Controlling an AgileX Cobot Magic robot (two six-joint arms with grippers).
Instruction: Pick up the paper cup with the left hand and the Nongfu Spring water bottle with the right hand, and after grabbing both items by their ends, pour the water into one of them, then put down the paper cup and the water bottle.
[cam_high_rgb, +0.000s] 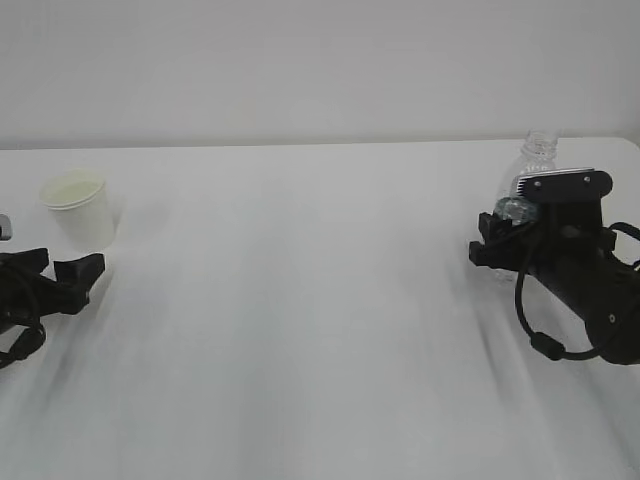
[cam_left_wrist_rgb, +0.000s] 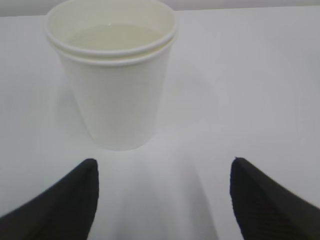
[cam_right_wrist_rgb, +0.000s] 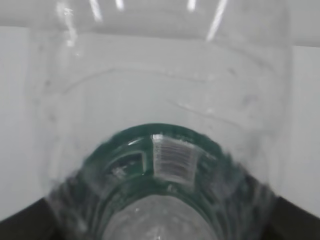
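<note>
The paper cup (cam_high_rgb: 80, 210) stands upright on the white table (cam_high_rgb: 320, 320) at the far left, with clear water inside it (cam_left_wrist_rgb: 115, 37). My left gripper (cam_high_rgb: 60, 266) sits low on the table just in front of the cup, open, its black fingers (cam_left_wrist_rgb: 75, 200) wide apart and short of the cup (cam_left_wrist_rgb: 117, 85). At the far right the Nongfu Spring water bottle (cam_high_rgb: 537, 165) stands upright and capless. My right gripper (cam_high_rgb: 500, 232) is shut on it at the dark green label band (cam_right_wrist_rgb: 172, 145). The bottle fills the right wrist view, spanning from one finger (cam_right_wrist_rgb: 25, 225) to the other.
The white table runs back to a plain pale wall (cam_high_rgb: 320, 60). A black cable (cam_high_rgb: 535, 320) loops off the right arm above the table.
</note>
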